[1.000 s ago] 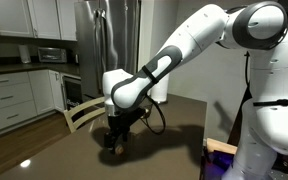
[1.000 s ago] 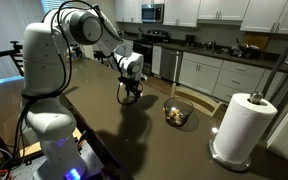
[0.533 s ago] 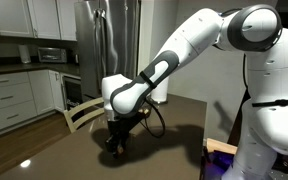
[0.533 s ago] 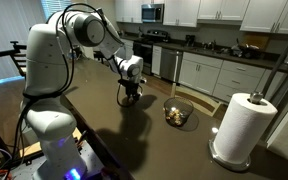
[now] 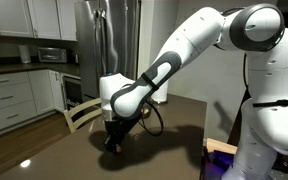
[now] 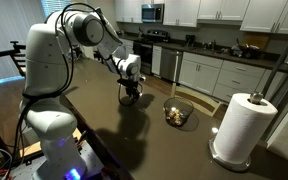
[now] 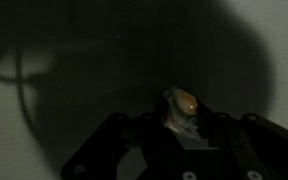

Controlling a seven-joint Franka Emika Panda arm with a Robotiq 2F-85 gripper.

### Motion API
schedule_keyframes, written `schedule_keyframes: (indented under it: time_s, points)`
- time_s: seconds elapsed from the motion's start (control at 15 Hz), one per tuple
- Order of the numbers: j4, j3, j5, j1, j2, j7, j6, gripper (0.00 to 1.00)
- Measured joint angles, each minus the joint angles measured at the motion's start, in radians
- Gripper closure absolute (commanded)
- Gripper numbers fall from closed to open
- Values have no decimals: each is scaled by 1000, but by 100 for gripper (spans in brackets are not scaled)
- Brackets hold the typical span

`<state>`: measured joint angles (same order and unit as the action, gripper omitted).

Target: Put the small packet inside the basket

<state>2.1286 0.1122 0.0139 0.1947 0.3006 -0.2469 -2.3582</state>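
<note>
In the wrist view the small packet (image 7: 185,104), pale tan-orange with a shiny spot, sits pinched between my dark fingers. My gripper (image 7: 182,126) is shut on it, low over the dark table. In both exterior views the gripper (image 5: 113,146) (image 6: 132,95) points down at the tabletop, and the packet shows as a small orange bit at the fingertips in one of them. The basket (image 6: 179,113), a low round dark bowl with light bits inside, stands on the table several hand widths off from the gripper. It does not show in the wrist view.
A tall white paper towel roll (image 6: 246,125) on a stand is beyond the basket near the table's edge. A chair back (image 5: 82,113) stands at the table's side. Kitchen cabinets and a fridge (image 5: 106,45) line the background. A cable loops under the wrist.
The jaws have closed from wide open onto the small packet. The arm has sunk slightly and otherwise stayed in place; the basket has not moved.
</note>
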Motion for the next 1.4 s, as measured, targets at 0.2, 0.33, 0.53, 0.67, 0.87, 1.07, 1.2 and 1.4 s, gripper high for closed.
schedule_keyframes:
  time_s: [0.2,0.33,0.53,0.67,0.87,1.07,1.2,1.4]
  points:
    - [1,-28,52,2,-36,-22,-2,94]
    - [3,-49,57,-2,-88,-24,-2,94]
    - [15,-63,57,-19,-188,-35,1,94]
    - [26,-69,64,-33,-253,-64,1,94]
    - [49,-80,89,-67,-330,-145,1,94]
    - [73,-88,114,-118,-380,-232,1,94]
    - [85,-96,115,-156,-400,-271,2,94]
    - [89,-120,112,-209,-413,-309,7,94]
